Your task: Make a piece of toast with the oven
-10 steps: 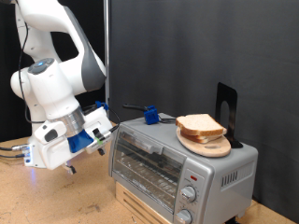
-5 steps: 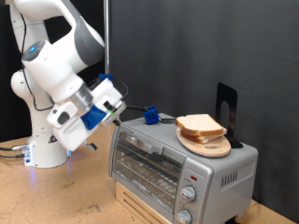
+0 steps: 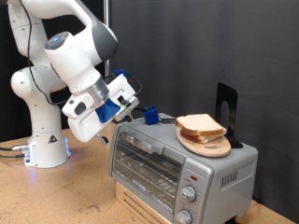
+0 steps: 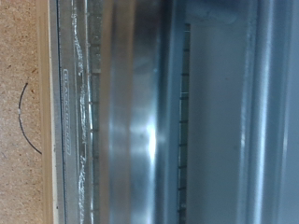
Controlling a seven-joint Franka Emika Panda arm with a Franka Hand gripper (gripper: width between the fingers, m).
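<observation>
The silver oven (image 3: 177,166) stands at the exterior view's lower right, its glass door shut and the wire rack showing behind it. Two pieces of toast (image 3: 199,124) lie on a round wooden board (image 3: 213,147) on the oven's top. My gripper (image 3: 131,96) hangs in the air above the oven's left end, apart from it and to the left of the toast. Its fingers do not show plainly. The wrist view shows the oven's front close up and the table at the left, with no fingers and no toast in it.
A blue-handled tool (image 3: 148,114) lies on the oven's top at the back left, close to my gripper. A black stand (image 3: 225,103) rises behind the board. The oven rests on a light wooden base (image 3: 140,200) on the wooden table (image 4: 23,56). A dark curtain hangs behind.
My arm has swung up and to the exterior view's right, from low beside the oven's left side to above its left end. Toast, board and oven have not moved.
</observation>
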